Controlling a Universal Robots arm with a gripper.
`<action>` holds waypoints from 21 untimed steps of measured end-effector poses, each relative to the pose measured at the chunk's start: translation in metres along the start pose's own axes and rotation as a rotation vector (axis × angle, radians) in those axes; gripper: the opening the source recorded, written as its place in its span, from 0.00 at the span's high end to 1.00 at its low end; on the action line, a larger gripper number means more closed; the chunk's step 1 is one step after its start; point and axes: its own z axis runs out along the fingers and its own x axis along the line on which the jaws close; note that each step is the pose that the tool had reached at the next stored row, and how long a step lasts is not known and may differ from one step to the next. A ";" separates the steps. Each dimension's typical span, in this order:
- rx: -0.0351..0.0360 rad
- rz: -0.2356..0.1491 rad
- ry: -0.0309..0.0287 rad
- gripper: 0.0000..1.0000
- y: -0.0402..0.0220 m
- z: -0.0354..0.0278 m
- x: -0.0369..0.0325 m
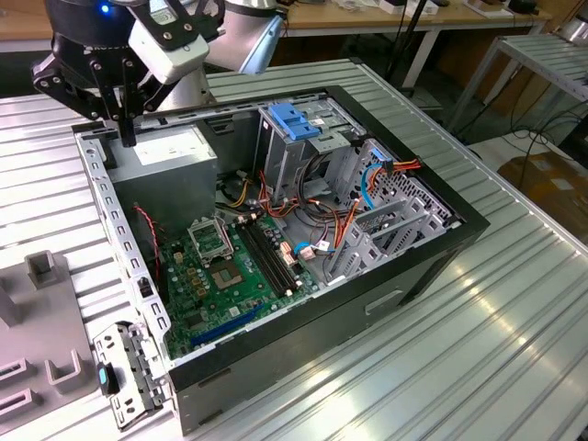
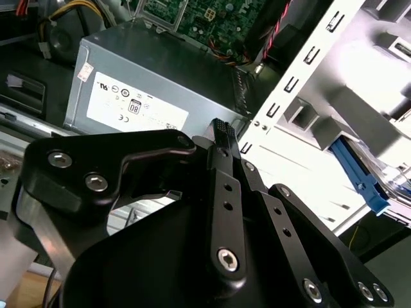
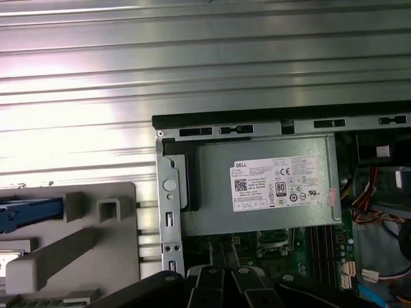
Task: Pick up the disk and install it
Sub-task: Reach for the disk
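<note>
Gripper [image 1: 125, 130] is pinched narrow, nothing in it, hanging just over the power supply [image 1: 170, 156] at the PC case's [image 1: 294, 367] corner; the disk [image 2: 361, 179] sits off to its side in the grey holder [image 2: 324, 131] outside the case, well apart from it.

Black gripper [image 1: 126, 136] downward, fingers [image 2: 220, 135] close together.

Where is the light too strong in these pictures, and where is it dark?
First wrist view: glare whitens the ribbed metal table beside the computer case. Second wrist view: the case frame is washed out to white, the gripper dark before it. Exterior view: soft reflections streak the table; the case interior is dimmer.
</note>
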 end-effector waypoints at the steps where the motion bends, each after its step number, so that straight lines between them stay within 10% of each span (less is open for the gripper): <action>1: -0.0007 0.000 0.0001 0.89 -0.0001 -0.0001 0.0013; 17: -0.0035 0.002 0.0001 0.89 0.0002 -0.0006 0.0284; 21: -0.0039 0.002 0.0002 0.89 -0.0012 -0.0012 0.0463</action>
